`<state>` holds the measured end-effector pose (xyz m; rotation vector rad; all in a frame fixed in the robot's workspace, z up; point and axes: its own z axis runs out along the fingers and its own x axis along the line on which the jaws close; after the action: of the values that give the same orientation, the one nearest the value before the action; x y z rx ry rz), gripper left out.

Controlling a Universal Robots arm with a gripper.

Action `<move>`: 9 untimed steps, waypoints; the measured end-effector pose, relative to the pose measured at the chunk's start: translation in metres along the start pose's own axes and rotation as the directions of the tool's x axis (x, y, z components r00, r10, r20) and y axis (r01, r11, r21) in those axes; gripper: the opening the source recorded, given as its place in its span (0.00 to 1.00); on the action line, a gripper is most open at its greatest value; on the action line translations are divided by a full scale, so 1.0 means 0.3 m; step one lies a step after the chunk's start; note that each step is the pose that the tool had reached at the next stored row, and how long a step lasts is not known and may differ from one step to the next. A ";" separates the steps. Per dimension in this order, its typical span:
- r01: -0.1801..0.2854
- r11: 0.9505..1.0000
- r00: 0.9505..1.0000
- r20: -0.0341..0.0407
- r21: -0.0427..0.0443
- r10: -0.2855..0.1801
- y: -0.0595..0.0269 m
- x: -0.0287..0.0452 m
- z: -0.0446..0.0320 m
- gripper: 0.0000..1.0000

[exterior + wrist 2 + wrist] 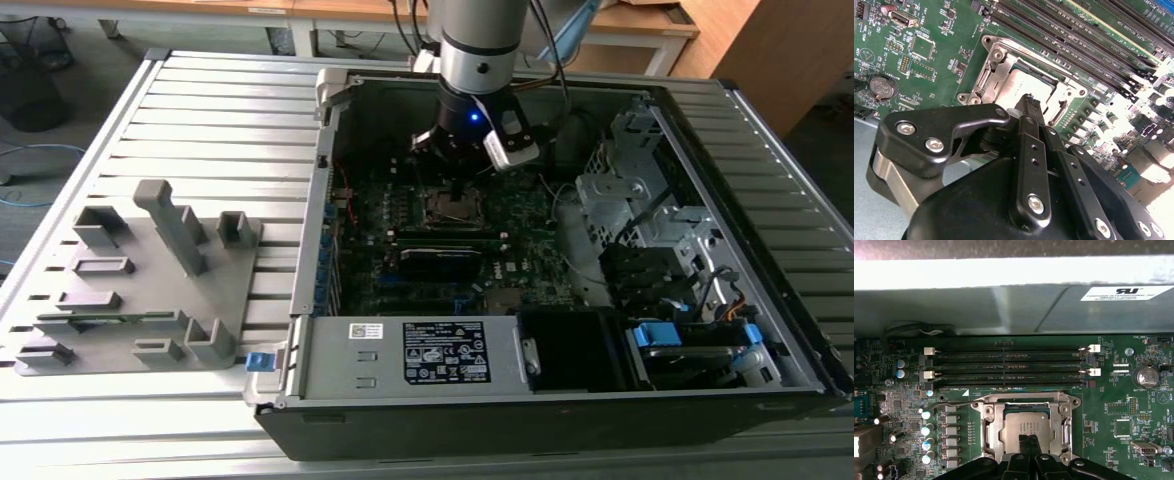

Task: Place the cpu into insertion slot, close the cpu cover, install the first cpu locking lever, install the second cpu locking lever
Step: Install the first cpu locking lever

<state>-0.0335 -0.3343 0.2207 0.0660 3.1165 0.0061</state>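
Your hand, fingers pressed together, tips right over the chip, chip seated in the socket, cover down around it, far middle of the case.

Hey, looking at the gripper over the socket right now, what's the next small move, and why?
Probably ease the gripper sideways toward the thin locking lever beside the insertion slot. The cpu already sits in it, the cpu cover seems to lie flat around it, and the shut gripper hovers over the cpu's top.
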 end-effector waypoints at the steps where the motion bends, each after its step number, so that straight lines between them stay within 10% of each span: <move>1: 0.000 1.000 1.000 0.000 0.000 0.000 0.000 0.000 0.000 0.11; 9: 0.000 1.000 1.000 0.000 0.000 0.000 0.000 -0.001 -0.014 0.11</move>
<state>-0.0334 -0.3343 0.2248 0.0661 3.1164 0.0062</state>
